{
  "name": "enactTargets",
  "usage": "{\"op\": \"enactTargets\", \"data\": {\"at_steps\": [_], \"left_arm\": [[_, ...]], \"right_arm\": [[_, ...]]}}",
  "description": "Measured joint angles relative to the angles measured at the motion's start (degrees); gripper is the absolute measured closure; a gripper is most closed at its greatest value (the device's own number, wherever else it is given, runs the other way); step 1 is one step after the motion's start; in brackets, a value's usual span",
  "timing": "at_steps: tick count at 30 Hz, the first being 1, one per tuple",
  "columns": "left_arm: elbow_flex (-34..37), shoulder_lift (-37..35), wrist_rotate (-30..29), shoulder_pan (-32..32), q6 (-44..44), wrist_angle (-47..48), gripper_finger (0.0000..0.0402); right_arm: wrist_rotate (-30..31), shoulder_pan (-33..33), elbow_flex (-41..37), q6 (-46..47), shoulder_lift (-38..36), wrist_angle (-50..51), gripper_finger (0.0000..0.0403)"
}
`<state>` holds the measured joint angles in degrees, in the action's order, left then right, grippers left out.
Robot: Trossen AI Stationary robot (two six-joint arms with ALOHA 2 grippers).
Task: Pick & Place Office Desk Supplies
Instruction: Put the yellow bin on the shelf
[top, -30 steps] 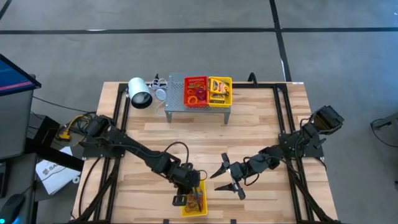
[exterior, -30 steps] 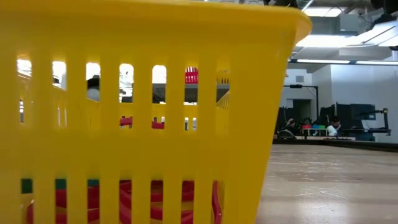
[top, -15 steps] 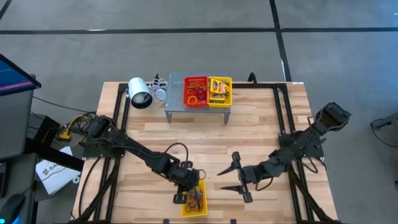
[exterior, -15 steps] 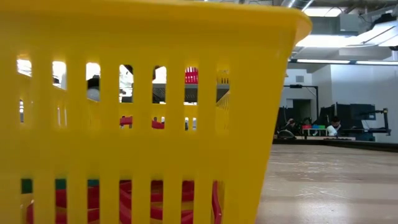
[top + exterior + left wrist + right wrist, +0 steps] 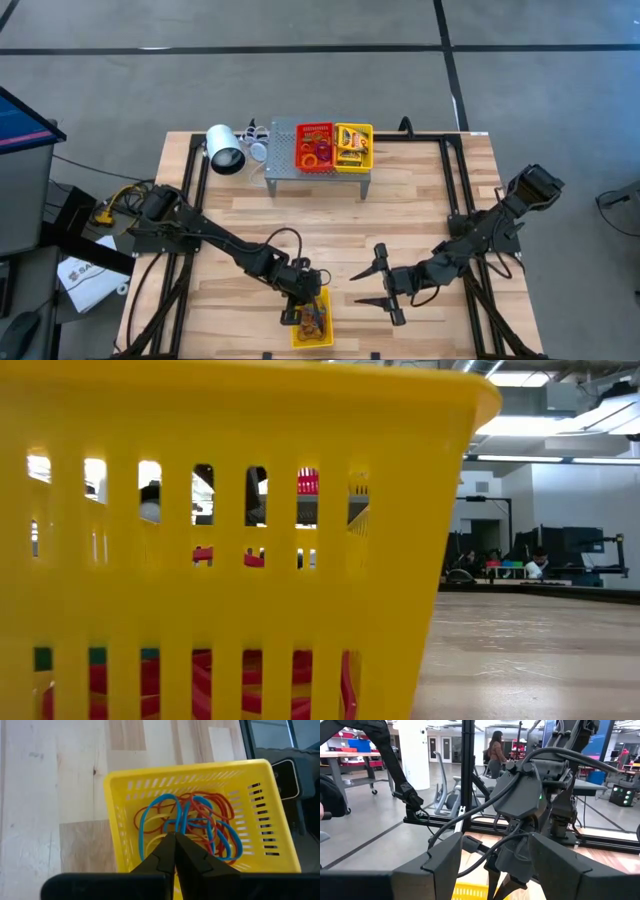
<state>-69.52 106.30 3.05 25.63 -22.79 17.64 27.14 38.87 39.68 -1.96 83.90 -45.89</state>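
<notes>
Two arms work over the wooden table (image 5: 420,200), and the job looks only part done. On a small grey stand (image 5: 283,160) at the far edge sit a red tray (image 5: 314,147) and a yellow tray (image 5: 353,146), both holding small supplies whose kind I cannot tell. At the near edge stands a yellow basket (image 5: 265,810) with a tangle of rubber bands (image 5: 192,822), blue, red and yellow, lying in its bottom. The left gripper (image 5: 174,851) hangs just above that tangle with its fingers pressed together; whether a band is pinched between them I cannot tell. The right gripper (image 5: 372,283) waits beside the basket, fingers partly open, holding nothing.
</notes>
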Motion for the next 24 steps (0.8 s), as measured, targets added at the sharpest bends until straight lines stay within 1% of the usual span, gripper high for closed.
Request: {"op": "enactTargets", "data": {"at_steps": [15,19,24], "left_arm": [[0.0,1.14,-0.15,-1.16,-0.09,1.12,0.04],[-0.02,1.14,-0.33,-1.89,-0.07,3.37,0.04],[-0.02,1.14,-2.14,-2.32,0.01,4.72,0.04]], "right_arm": [[-0.02,0.0,0.0,0.46,0.0,0.55,0.0179],[0.0,0.0,0.0,0.46,0.0,0.85,0.0179],[0.0,0.0,0.0,0.46,0.0,0.87,0.0179]]}}
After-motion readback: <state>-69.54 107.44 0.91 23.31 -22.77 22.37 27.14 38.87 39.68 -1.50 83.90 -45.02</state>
